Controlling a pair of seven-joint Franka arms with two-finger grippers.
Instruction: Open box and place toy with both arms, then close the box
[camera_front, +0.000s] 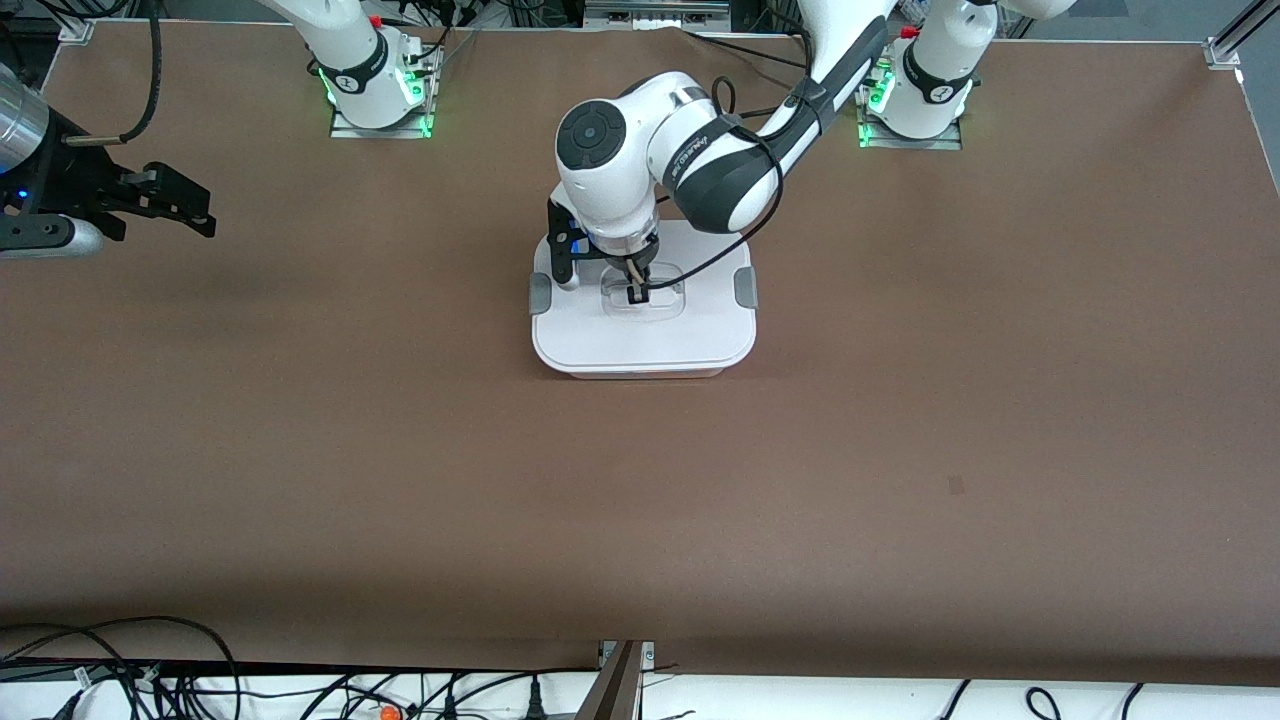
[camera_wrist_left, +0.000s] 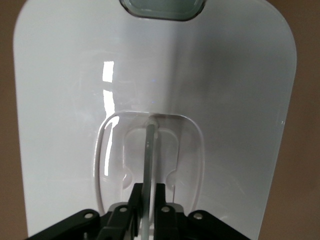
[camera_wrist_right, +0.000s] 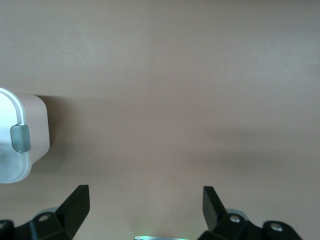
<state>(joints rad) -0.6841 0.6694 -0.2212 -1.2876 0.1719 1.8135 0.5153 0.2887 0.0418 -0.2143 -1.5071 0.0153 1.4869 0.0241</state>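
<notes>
The box (camera_front: 640, 372) stands mid-table with its white lid (camera_front: 645, 335) on, a grey clip (camera_front: 540, 292) at one end and another (camera_front: 745, 288) at the other. My left gripper (camera_front: 636, 292) points straight down onto the lid's clear handle (camera_front: 655, 300). In the left wrist view its fingers (camera_wrist_left: 134, 192) stand close on either side of the thin handle (camera_wrist_left: 148, 155), opening to let it go. My right gripper (camera_front: 205, 215) waits open and empty over the right arm's end of the table, its fingertips (camera_wrist_right: 79, 197) wide apart. The toy is out of view.
The right wrist view shows the box's end (camera_wrist_right: 37, 125) with a grey clip (camera_wrist_right: 21, 138) and bare brown tabletop (camera_wrist_right: 175, 100). Cables (camera_front: 150, 670) lie along the table edge nearest the front camera.
</notes>
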